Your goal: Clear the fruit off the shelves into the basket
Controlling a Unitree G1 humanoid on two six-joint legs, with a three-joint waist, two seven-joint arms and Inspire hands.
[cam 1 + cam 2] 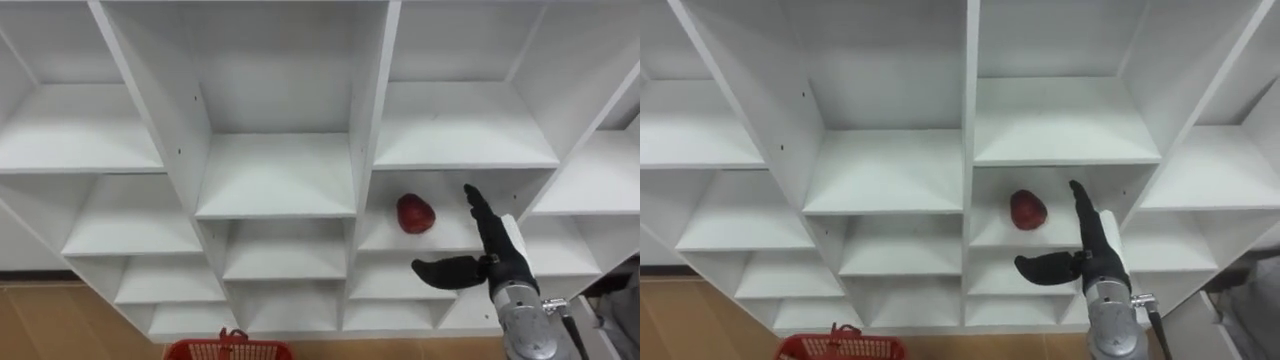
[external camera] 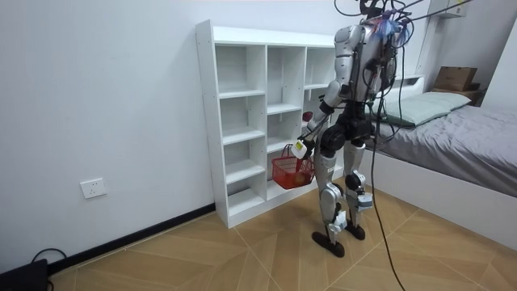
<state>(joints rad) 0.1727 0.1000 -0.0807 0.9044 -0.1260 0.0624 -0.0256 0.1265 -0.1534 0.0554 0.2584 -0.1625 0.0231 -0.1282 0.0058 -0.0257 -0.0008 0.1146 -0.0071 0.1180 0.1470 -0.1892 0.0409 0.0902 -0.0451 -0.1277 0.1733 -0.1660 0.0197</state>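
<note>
right hand (image 1: 500,255) is reaching wide open, empty, beside the red fruit (image 1: 415,213); grasping it and dropping it into the red basket (image 1: 200,348) are still remaining.

**ROOM VIEW: ITEMS ON HAND**

Your robot is standing upright on the wood floor (image 2: 242,259), facing the white closet (image 2: 234,121). Its left hand (image 2: 300,149) is carrying a red basket (image 2: 292,172) clear of the floor. Its right hand (image 2: 310,120) is reaching toward the closet's column at the room view's right. You are also seeing a wall socket (image 2: 94,188) at the left and a grey bed (image 2: 468,137) at the right.
</note>
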